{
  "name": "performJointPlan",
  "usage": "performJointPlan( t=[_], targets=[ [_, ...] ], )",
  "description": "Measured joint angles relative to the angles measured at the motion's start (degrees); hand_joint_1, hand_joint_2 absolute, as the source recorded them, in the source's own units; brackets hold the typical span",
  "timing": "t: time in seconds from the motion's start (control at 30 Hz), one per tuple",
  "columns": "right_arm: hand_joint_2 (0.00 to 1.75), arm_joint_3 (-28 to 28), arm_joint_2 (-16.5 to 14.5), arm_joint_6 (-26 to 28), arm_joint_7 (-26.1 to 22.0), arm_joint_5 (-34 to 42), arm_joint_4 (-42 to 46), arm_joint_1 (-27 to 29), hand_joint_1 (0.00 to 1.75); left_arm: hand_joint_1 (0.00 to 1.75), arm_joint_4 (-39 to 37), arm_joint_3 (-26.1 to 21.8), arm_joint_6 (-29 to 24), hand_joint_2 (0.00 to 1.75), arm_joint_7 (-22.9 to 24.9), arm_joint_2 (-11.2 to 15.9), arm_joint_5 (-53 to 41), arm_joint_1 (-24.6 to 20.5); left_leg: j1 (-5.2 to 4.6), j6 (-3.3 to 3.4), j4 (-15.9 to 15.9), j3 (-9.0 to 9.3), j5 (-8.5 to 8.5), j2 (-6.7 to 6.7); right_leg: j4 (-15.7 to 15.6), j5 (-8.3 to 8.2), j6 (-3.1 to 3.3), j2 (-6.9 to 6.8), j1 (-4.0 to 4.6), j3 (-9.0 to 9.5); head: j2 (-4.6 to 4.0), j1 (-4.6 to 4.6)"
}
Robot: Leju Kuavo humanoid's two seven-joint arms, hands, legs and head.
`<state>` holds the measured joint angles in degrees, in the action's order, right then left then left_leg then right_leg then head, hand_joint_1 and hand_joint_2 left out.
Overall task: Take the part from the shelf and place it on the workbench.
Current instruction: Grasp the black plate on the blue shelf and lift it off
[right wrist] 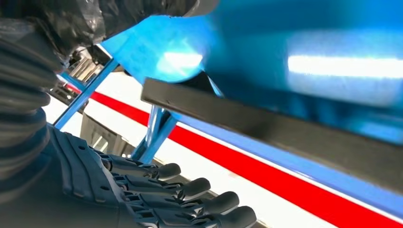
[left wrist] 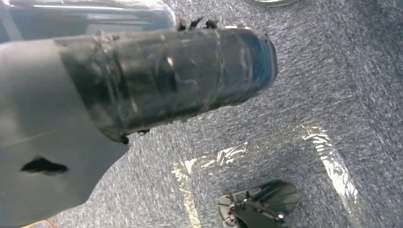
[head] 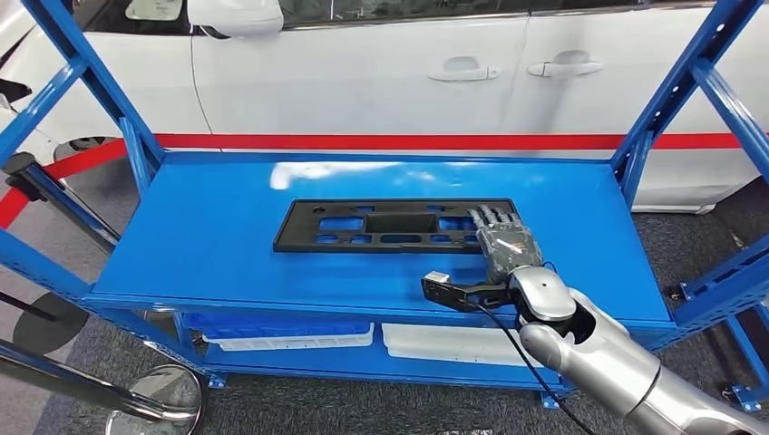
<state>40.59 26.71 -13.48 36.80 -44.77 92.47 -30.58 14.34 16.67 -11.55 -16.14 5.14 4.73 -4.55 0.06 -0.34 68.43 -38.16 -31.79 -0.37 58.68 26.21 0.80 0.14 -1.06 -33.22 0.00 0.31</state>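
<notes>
Item: black part [head: 394, 226], a flat rectangular frame with cut-out slots, lying flat mid-way along the blue shelf [head: 209, 245], long side across the robot's view. Right robot hand [head: 503, 243]: at the part's right end, fingers extended and apart over its edge, nothing yet gripped; the right wrist view shows the fingers [right wrist: 190, 190] stretched out beside the part's dark edge. Left robot hand [left wrist: 166, 76]: hanging over the carpet [left wrist: 332, 95], wrapped in dark film; whether its fingers are open or curled cannot be told. Step in hand, as judged: securing a hold on the part's right end; fingers should hook a slot or the rim, and the long frame be lifted level so the far end does not drag. Surroundings: lower shelf tier holding white trays [head: 453, 343]; white car [head: 381, 72] behind; red stripe [head: 408, 141]; stanchion base [head: 154, 399] on grey carpet
</notes>
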Motion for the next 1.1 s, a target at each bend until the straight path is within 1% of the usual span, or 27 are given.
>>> performJointPlan(
  t=[0.03,0.07,0.1,0.13,0.17,0.2,0.23,0.27,0.33,0.4,0.43,0.47,0.53,0.57,0.6,0.63,0.67,0.7,0.73,0.77,0.8,0.87,0.93,0.97,1.03,1.07,1.1],
  targets=[
    [1.75,-0.2,-0.3,0.2,-0.3,-0.9,0.0,0.1,0.00,0.00,0.0,0.0,-0.1,0.00,0.0,-0.1,0.0,0.0,0.18,-0.40,4.3,-2.55,-1.50,0.04,0.0,0.20,0.13,-0.03,-0.03,0.18,0.00,-0.09],
    [1.75,-0.2,-0.6,0.2,-0.4,-1.1,0.0,0.3,0.00,0.00,0.0,0.0,-0.2,0.00,0.0,-0.1,-0.1,0.1,0.28,-0.50,5.7,-3.79,-1.25,0.04,0.0,0.43,0.12,-0.04,-0.03,0.38,0.00,-0.09],
    [1.75,-0.2,-0.7,0.2,-0.5,-1.3,0.0,0.4,0.00,0.00,0.0,0.1,-0.3,0.00,0.0,-0.2,-0.1,0.1,0.36,-0.52,5.0,-4.00,0.13,0.05,0.0,0.71,0.05,-0.03,-0.04,0.68,0.00,-0.09],
    [1.75,-0.2,-0.9,0.2,-0.5,-1.5,0.0,0.6,0.00,0.00,0.0,0.1,-0.4,0.00,-0.1,-0.2,-0.1,0.2,0.42,-0.47,2.2,-3.18,2.45,0.05,0.0,1.05,-0.06,-0.03,-0.06,1.09,0.00,-0.10],
    [1.75,-0.3,-1.0,0.2,-0.6,-1.7,0.0,0.7,0.00,0.00,0.0,0.1,-0.6,0.00,-0.1,-0.2,-0.1,0.2,0.46,-0.34,-1.9,-1.75,5.10,0.07,0.0,1.42,-0.21,-0.02,-0.07,1.52,0.00,-0.09],
    [1.75,-0.4,-1.1,0.2,-0.7,-1.9,0.0,0.7,0.00,0.00,0.0,0.1,-0.8,0.00,-0.1,-0.2,-0.1,0.2,0.37,-0.16,-5.6,-0.16,6.96,0.07,0.0,1.79,-0.46,0.00,0.02,1.86,0.00,-0.10],
    [1.75,-0.4,-1.2,0.3,-0.8,-2.0,0.0,0.8,0.00,0.00,0.0,0.1,-1.0,0.00,-0.2,-0.2,-0.1,0.2,0.23,0.13,-8.3,1.03,7.99,0.07,-0.1,2.10,-0.76,0.08,0.05,2.09,0.00,-0.09],
    [1.75,-0.5,-1.3,0.3,-0.9,-2.1,0.0,0.8,0.00,0.00,0.0,0.1,-1.1,0.00,-0.2,-0.3,-0.1,0.1,0.05,0.48,-9.7,1.70,8.12,0.05,-0.2,2.31,-1.12,0.13,0.10,2.31,0.00,-0.08],
    [1.75,-0.6,-1.5,0.4,-1.1,-2.4,-0.1,1.0,0.00,0.00,0.0,0.2,-1.3,0.00,-0.2,-0.3,-0.1,0.1,-0.16,1.38,-10.2,2.34,7.38,0.01,-0.1,2.39,-1.80,0.19,0.08,2.77,0.00,-0.06],
    [1.75,-0.7,-1.5,0.5,-1.3,-2.7,-0.1,1.0,0.00,0.00,0.0,0.2,-1.4,0.00,-0.2,-0.3,-0.1,0.1,-0.07,2.28,-10.7,3.43,6.97,-0.01,1.5,2.87,-2.26,0.08,-0.02,2.53,0.00,0.01],
    [1.75,-0.7,-1.5,0.5,-1.3,-2.8,-0.1,1.0,0.00,0.00,0.0,0.3,-1.5,0.00,-0.3,-0.3,-0.1,0.1,-0.03,2.70,-10.9,4.00,6.78,-0.04,3.5,3.66,-2.36,0.06,-0.04,1.48,0.00,0.10],
    [1.75,-0.8,-1.6,0.5,-1.3,-2.8,-0.1,1.0,0.00,0.00,0.0,0.4,-1.6,0.00,-0.3,-0.4,-0.1,0.0,0.00,3.04,-11.0,4.44,6.55,-0.03,6.6,4.80,-2.45,0.05,-0.03,-0.40,0.00,0.16],
    [1.75,-1.0,-1.6,0.2,-1.4,-2.8,-0.2,1.2,0.00,0.00,0.0,0.6,-1.7,0.00,-0.3,-0.4,0.0,-0.1,-0.07,3.44,-11.0,4.98,5.99,-0.06,13.6,7.16,-2.53,0.07,0.06,-5.22,0.00,0.23],
    [1.75,-1.0,-1.6,-0.5,-1.4,-2.6,-0.2,1.4,0.03,0.00,0.0,0.8,-1.7,0.00,-0.2,-0.4,0.0,0.0,-0.10,3.48,-10.9,5.34,5.67,-0.10,15.6,7.37,-2.58,0.07,0.06,-7.09,0.00,0.23],
    [1.75,-1.0,-1.6,-1.8,-1.3,-2.0,-0.3,1.5,0.47,0.00,0.0,0.9,-1.9,0.00,0.0,-0.4,0.1,0.1,-0.12,3.46,-10.9,5.78,5.31,-0.14,15.6,6.46,-2.57,0.06,0.03,-8.00,0.00,0.23],
    [1.75,-1.0,-1.6,-3.9,-1.1,-0.9,-0.3,1.5,0.90,0.00,0.0,1.0,-2.2,0.00,0.3,-0.4,0.2,0.1,-0.10,3.37,-10.8,6.32,4.92,-0.18,13.5,4.34,-2.52,0.05,0.00,-7.85,0.00,0.24],
    [1.75,-1.0,-1.6,-6.7,-0.8,0.8,-0.3,1.4,1.34,0.00,0.0,1.0,-2.6,0.00,0.5,-0.5,0.3,0.2,-0.09,3.24,-10.7,6.88,4.43,-0.23,9.8,1.40,-2.43,0.04,-0.03,-6.91,0.00,0.25],
    [1.75,-1.0,-1.6,-9.7,-0.3,3.0,-0.4,1.2,1.75,0.00,0.0,1.0,-2.9,0.00,0.7,-0.5,0.4,0.1,-0.11,3.03,-10.5,7.36,3.98,-0.27,6.3,-0.68,-2.29,0.03,0.00,-5.90,0.00,0.23],
    [1.75,-1.0,-1.6,-12.4,0.4,5.3,-0.4,1.1,1.75,0.00,0.0,1.1,-3.2,0.00,0.8,-0.6,0.5,0.1,-0.14,2.77,-10.3,7.49,3.58,-0.33,3.4,-1.80,-2.11,0.02,0.14,-5.14,0.00,0.22],
    [1.75,-0.9,-1.5,-14.3,1.1,7.5,-0.3,0.9,1.75,0.00,0.0,1.1,-3.4,0.00,0.7,-0.6,0.5,0.0,-0.19,2.43,-10.1,7.44,3.24,-0.35,1.8,-2.34,-1.82,0.02,0.24,-4.72,0.00,0.19],
    [1.75,-0.8,-1.4,-15.3,1.7,9.4,-0.2,0.6,1.75,0.00,0.0,1.2,-3.3,0.00,0.5,-0.6,0.6,0.0,-0.27,2.11,-9.9,7.38,3.03,-0.37,1.4,-1.93,-1.46,0.02,0.38,-4.64,0.00,0.13],
    [1.75,-0.6,-1.2,-15.6,2.2,11.9,0.0,-0.1,1.75,0.00,0.0,1.2,-2.6,0.00,-0.2,-0.7,1.0,0.0,-0.27,1.48,-9.6,7.45,2.58,-0.30,1.2,-2.15,-0.67,0.07,0.31,-4.03,0.00,0.09],
    [1.75,-0.3,-1.0,-14.9,2.3,12.9,0.2,-0.8,1.75,0.00,0.0,1.2,-1.6,0.00,-1.1,-0.7,1.4,-0.1,-0.14,0.80,-7.5,6.85,1.48,-0.14,0.8,-1.93,-0.13,-0.08,0.10,-3.04,0.00,-0.10],
    [1.75,-0.1,-0.8,-14.4,2.3,13.1,0.2,-1.0,1.75,0.00,0.0,1.2,-1.0,0.00,-1.6,-0.7,1.7,-0.1,-0.03,0.43,-5.0,5.56,0.34,-0.05,0.6,-1.81,0.05,-0.21,0.02,-2.64,0.00,-0.22],
    [1.75,0.2,-0.7,-13.4,2.4,13.2,0.3,-1.5,1.75,0.00,0.0,1.2,0.4,0.00,-2.7,-0.7,2.4,-0.2,0.22,-0.19,1.9,1.57,-2.39,0.01,0.5,-1.55,0.33,-0.35,-0.01,-2.32,0.00,-0.39],
    [1.75,0.3,-0.6,-13.0,2.4,13.3,0.3,-1.7,1.75,0.00,0.0,1.2,1.1,0.00,-3.2,-0.7,2.7,-0.1,0.37,-0.36,4.5,-0.23,-3.06,0.02,0.5,-1.43,0.38,-0.35,-0.01,-2.22,0.00,-0.39],
    [1.75,0.4,-0.5,-12.6,2.4,13.3,0.4,-1.8,1.75,0.00,0.0,1.2,1.6,0.44,-3.7,-0.7,3.0,0.1,0.49,-0.45,5.3,-1.22,-2.74,0.02,0.5,-1.30,0.36,-0.30,-0.03,-2.08,0.00,-0.39]
  ],
)
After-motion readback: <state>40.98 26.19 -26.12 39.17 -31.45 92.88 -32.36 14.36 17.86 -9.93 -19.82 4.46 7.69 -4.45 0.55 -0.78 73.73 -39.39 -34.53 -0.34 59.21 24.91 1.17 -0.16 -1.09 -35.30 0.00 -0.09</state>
